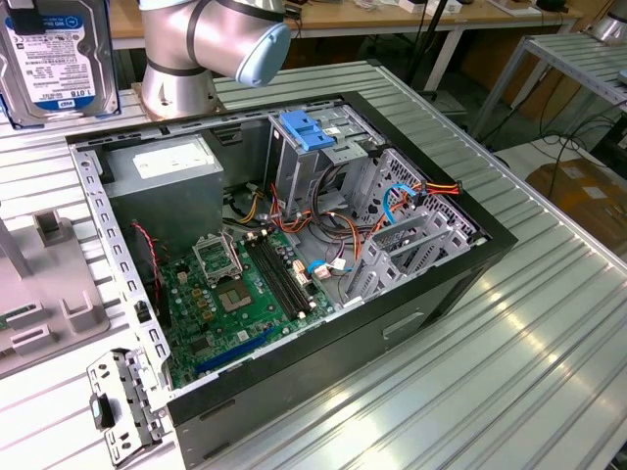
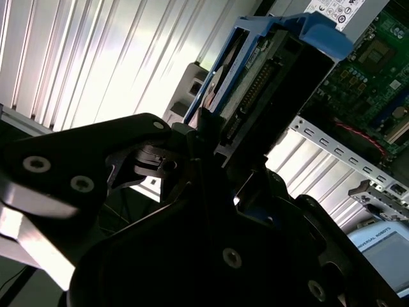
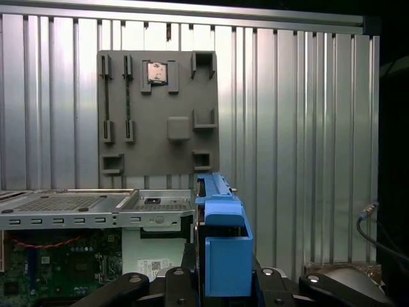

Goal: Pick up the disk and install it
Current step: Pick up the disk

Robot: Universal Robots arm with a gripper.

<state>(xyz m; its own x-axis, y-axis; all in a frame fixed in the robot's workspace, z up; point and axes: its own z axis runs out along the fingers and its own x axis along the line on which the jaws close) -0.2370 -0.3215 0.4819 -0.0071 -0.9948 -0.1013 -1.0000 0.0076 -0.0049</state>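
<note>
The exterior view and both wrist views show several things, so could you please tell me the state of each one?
disk: held upright in the hand, outside the case, not yet installed.
hand: shut on the disk's blue carrier.
computer case: lying on its side, open, with the motherboard exposed.
grey tray: flat on the table, with a chip in one pocket.

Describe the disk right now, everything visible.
The disk is a flat metal hard drive with a white, black-printed label facing the exterior view, at that view's upper left, partly cropped. In the second wrist view it stands edge-on, framed by blue plastic carrier rails, connector edge exposed, clamped by the gripper, outside the open computer case.
</note>
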